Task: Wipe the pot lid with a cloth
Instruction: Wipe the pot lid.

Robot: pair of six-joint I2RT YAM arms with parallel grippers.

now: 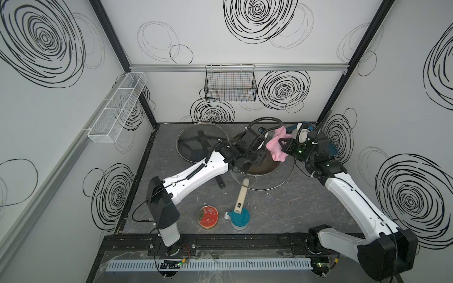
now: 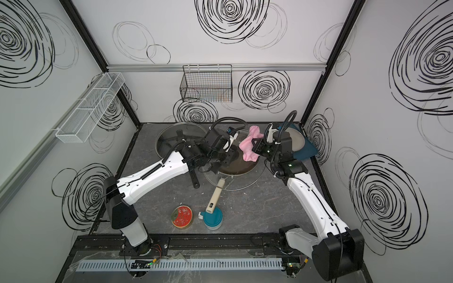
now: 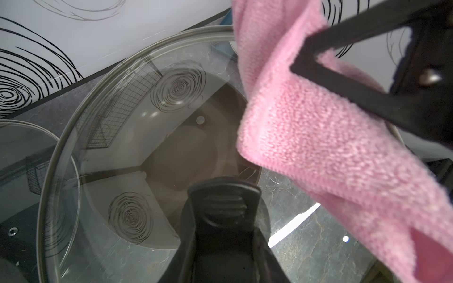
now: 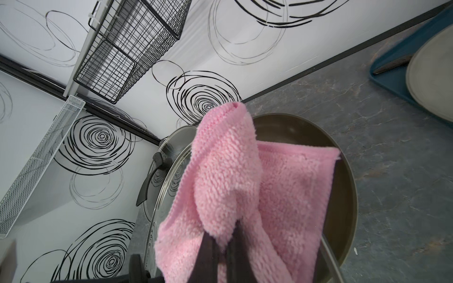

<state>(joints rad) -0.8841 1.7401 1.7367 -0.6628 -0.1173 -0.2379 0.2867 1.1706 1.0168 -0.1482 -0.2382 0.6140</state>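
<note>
My left jaws are closed on the black handle (image 3: 223, 213) of the glass pot lid (image 1: 282, 180). The lid sits over a brown pan (image 1: 268, 169) toward the back of the surface (image 1: 282, 210). My right jaws are clamped on the pink cloth (image 1: 277, 145), which hangs bunched over the lid's far right part. From the right wrist view it drapes across the rim, but I cannot tell whether it presses on the glass. A 2nd glass lid (image 1: 193, 147) lies just left of the pan.
</note>
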